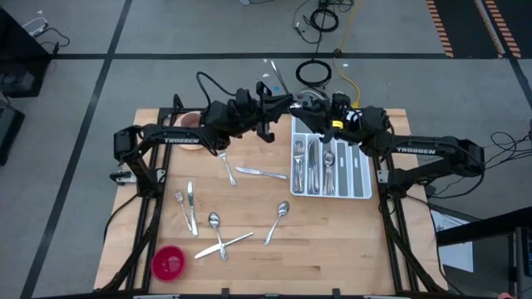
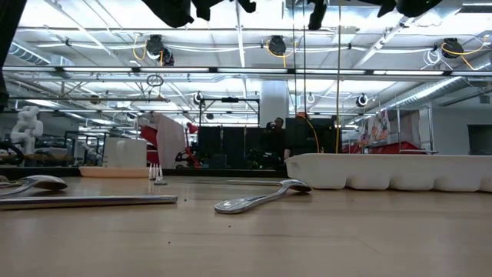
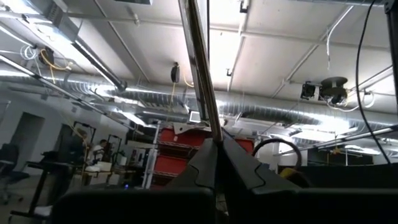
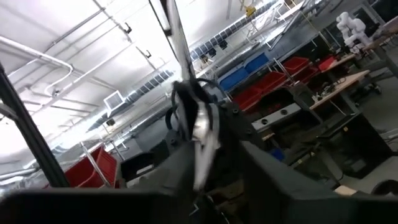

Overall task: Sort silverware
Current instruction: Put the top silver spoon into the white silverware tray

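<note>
Evidently the sort is midway: on the tabletop (image 1: pixel 332 249) about eight pieces of loose silverware (image 1: pixel 262 173) lie scattered left of the white tray (image 1: pixel 366 184), whose compartments already hold several pieces. Both arms meet high over the tray's far end. The left gripper (image 1: pixel 268 108) has its jaws clamped together on one slim piece (image 3: pixel 200 74), whose shaft stands up and away from them. The right gripper (image 1: pixel 309 101) sits just beside it, with something shiny and blurred before its camera; whether its jaws have closed on the piece I cannot tell. My judgement is a handover, and the next move calls for a firm right-hand hold before the left lets go. The held piece's head is cut off, so fork, knife or spoon is unclear.
</note>
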